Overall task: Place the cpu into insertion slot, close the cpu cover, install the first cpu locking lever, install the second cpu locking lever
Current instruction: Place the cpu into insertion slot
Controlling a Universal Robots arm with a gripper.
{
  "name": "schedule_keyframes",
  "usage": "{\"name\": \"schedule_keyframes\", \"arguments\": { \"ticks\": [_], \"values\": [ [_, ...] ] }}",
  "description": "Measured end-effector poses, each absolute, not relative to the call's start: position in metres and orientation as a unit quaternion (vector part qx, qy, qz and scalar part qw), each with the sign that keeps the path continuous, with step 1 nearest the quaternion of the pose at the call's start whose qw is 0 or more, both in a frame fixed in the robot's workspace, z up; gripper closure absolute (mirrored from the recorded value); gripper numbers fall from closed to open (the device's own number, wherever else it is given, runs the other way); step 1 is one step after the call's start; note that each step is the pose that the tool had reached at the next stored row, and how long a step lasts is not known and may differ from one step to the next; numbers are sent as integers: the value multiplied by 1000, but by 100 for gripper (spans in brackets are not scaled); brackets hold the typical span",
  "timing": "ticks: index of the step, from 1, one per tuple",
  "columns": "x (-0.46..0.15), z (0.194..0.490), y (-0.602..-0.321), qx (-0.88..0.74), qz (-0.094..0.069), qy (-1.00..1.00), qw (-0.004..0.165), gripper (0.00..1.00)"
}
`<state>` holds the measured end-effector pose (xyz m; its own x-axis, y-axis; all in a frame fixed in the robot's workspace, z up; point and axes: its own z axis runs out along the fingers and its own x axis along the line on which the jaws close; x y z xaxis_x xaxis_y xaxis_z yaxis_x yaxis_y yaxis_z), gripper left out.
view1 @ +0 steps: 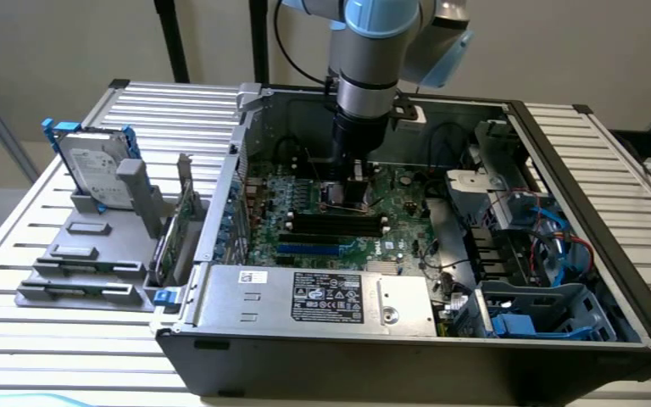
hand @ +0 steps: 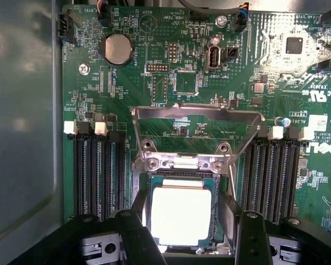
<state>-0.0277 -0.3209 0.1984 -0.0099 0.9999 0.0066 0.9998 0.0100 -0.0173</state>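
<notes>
Pincer spread wide astride the small pale square cpu, apparently seated in the black, metal-rimmed insertion slot; the silvery windowed cpu cover stands raised, not yet closed.

Exterior high; wrist close above motherboard

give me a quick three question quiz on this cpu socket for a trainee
1. True or false: the cpu cover is closed over the cpu.
2. Where does the cpu lie? A in the insertion slot; B on the memory slots; C lifted between the fingers.
3. Fill in: the fingers stand ___, one on each side of the cpu.
Key: 1 false, the cover stands flipped up; 2 A; 3 open.
</notes>
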Motion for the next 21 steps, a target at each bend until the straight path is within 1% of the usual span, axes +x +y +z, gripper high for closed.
{"name": "schedule_keyframes", "arguments": {
  "ticks": [8,18,19,21],
  "values": [
    [-32,198,-321,-704,0,-711,12,38],
    [-33,198,-321,-704,0,-710,12,38],
    [-33,198,-321,-704,0,-710,12,40],
    [-33,199,-321,-704,0,-710,12,40]
  ]
}}
